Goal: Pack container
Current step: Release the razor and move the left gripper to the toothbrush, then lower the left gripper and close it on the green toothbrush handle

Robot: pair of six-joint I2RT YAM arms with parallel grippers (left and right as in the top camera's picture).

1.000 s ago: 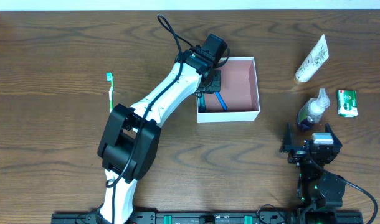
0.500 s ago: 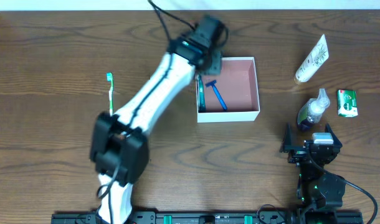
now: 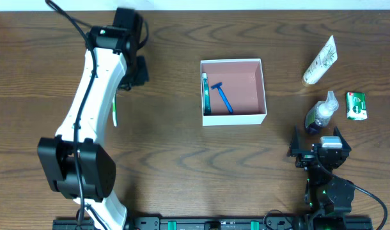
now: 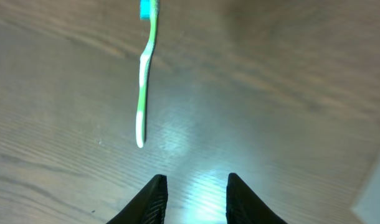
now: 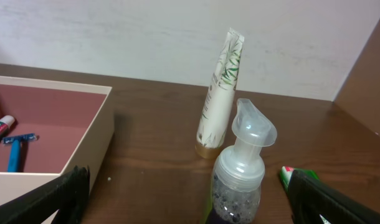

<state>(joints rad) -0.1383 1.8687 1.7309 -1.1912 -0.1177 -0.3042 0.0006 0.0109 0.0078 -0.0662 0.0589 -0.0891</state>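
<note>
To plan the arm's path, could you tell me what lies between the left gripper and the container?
Nothing: the overhead view shows only bare wooden table between the left gripper and the container. The toothbrush lies on the gripper's far side.

Containers: 1, a white cardboard box (image 3: 234, 119) with pink inside.
Razors: 1, blue razor (image 3: 223, 98).
Tubes: 2 (small green-and-white tube (image 3: 206, 93); larger leaf-print tube (image 3: 319, 61)).
Toothbrushes: 1, green toothbrush (image 4: 144, 74).
Pump bottles: 1, clear pump bottle (image 3: 321, 113) with dark contents.
Packets: 1, green packet (image 3: 356, 105).
Robot arms: 2 (left arm (image 3: 89, 96); right arm (image 3: 326, 160)).
Loose articles in all: 6.
</note>
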